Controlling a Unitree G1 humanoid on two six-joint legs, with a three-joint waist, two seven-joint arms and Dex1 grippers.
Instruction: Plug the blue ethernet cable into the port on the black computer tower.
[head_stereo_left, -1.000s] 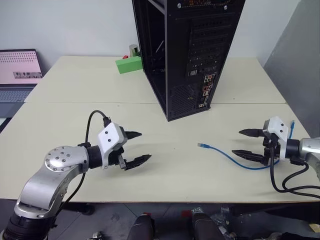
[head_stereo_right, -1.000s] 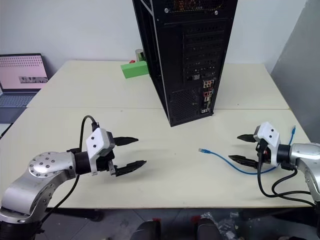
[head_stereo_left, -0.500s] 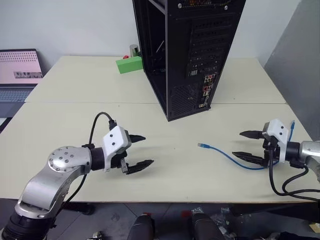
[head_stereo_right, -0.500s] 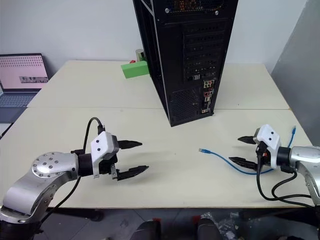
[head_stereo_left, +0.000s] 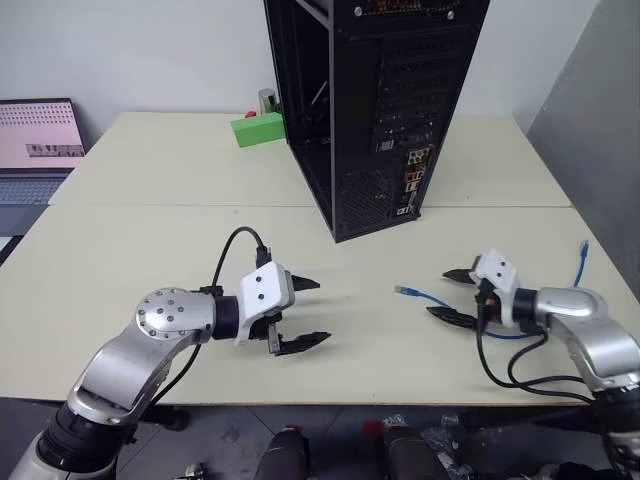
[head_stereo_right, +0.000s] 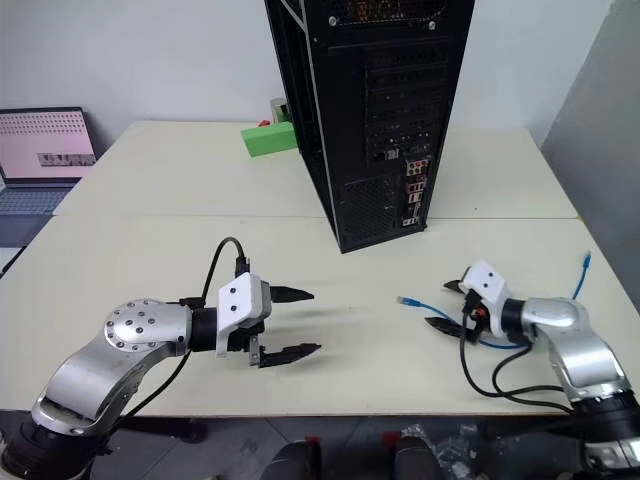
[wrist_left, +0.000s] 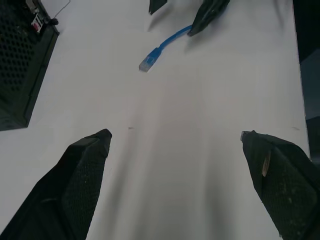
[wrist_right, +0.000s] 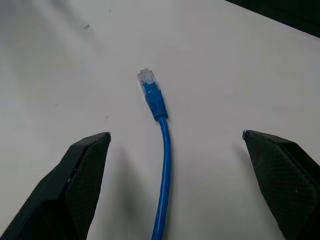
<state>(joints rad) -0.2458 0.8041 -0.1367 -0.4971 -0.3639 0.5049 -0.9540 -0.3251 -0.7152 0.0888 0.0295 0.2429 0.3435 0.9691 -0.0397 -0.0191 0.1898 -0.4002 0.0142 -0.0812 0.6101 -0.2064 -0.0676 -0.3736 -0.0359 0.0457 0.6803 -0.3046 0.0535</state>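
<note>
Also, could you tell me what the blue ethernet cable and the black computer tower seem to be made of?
The blue ethernet cable: a flexible cord, probably in a smooth plastic jacket, since it curves loosely on the table; its plug looks like clear hard plastic, translucent at the tip. The black computer tower: seemingly painted sheet metal with a matte finish, judging by the thin, straight panels, perforated slot covers and punched vent grille.

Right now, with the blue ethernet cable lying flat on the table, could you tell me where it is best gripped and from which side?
Probably on the blue boot just behind the clear plug of the blue ethernet cable. That end lies free on the table, pointing toward the left arm's side. The open right gripper already straddles the cord behind it, so come from the right, along the cord.
</note>
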